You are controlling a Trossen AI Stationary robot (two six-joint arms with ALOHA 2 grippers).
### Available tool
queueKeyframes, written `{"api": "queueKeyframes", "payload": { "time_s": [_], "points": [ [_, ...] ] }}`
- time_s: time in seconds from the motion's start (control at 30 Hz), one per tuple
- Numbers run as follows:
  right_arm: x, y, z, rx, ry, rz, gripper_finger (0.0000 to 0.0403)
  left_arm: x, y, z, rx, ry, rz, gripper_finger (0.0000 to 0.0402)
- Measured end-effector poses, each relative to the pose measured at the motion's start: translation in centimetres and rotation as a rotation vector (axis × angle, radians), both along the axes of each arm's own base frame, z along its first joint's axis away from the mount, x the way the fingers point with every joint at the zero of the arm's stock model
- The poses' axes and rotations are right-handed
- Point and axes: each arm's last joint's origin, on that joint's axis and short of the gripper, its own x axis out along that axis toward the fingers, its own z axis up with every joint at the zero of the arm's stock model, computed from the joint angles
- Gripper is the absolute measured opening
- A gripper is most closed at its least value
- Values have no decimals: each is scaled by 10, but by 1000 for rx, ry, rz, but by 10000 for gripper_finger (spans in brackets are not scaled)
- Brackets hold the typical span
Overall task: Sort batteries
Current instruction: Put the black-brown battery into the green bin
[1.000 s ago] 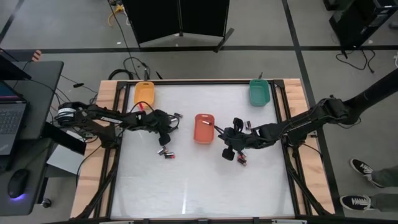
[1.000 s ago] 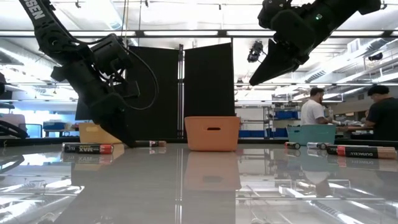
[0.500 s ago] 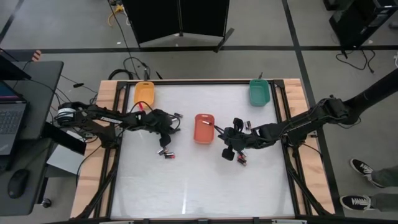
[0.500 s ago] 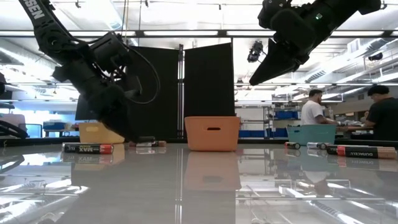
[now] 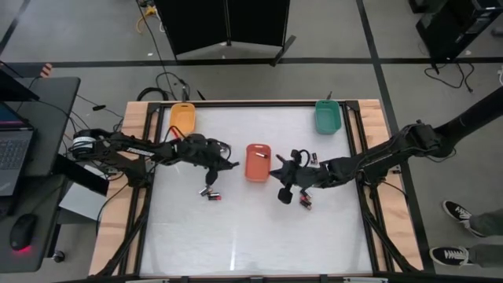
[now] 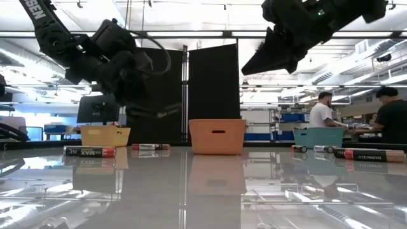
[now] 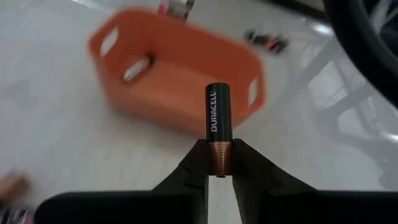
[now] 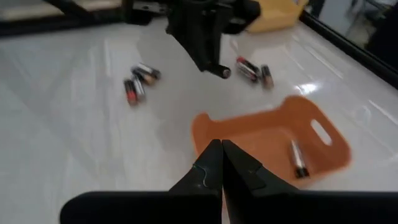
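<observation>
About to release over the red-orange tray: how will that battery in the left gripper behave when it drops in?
The battery is a smooth, rigid cylinder, so it will likely roll once the left gripper lets go. It is pinched only at its copper end, so it may tip out sideways. The red-orange tray has raised walls, which should probably stop it, as with the cell already inside.

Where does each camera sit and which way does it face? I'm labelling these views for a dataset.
High: overhead, straight down; both arms, the left gripper by the red-orange tray.
Low: table height, level across; both arms enter from above.
Left wrist: on the left arm, past fingers clamping a battery, toward the tray.
Right wrist: on the right arm, past the shut right gripper, toward the tray.
Shared: both wrist views show that tray.
</observation>
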Motion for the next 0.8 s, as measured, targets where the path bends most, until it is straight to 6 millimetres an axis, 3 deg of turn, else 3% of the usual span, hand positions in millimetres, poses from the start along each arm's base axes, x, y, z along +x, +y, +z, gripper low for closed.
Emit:
{"api": "queueKeyframes", "payload": {
  "time_s": [0.17, 0.43, 0.8],
  "points": [
    [0, -6, -3, -5, -114, 1, 9, 4, 0, 11, -7, -117, -33, 50],
    [5, -11, 11, -32, -275, 3, 13, 9, -1, 34, 5, -360, -97, 50],
    [10, -24, 32, -93, -464, -36, 63, 12, 0, 56, 59, -553, -115, 50]
  ]
}}
